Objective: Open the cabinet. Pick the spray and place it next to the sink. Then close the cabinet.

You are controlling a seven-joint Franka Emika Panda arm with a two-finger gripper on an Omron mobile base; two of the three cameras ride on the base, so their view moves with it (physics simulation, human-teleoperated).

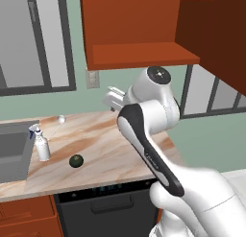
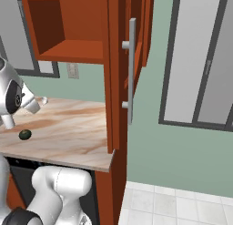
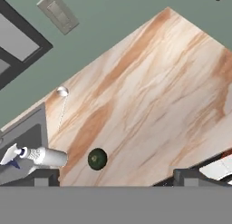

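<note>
The sink point(image 1: 13, 152) is on the left; the spray point(image 1: 42, 146) stands on the counter point(image 1: 110, 149) just beside it; a green ball point(image 1: 76, 160) is near; my gripper point(image 3: 115, 177) is wide open, holding nothing; the cabinet point(image 1: 144, 34) door point(image 2: 132, 55) hangs open.

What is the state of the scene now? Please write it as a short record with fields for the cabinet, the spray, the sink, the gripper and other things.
cabinet: door open, grey bar handle facing the right base camera; shelf bare
spray: white spray bottle upright on the counter, beside the sink
gripper: gripper open, holding nothing, above the counter
other: dark green ball on the counter, right of the bottle and apart from it
left to do: close the cabinet
</note>
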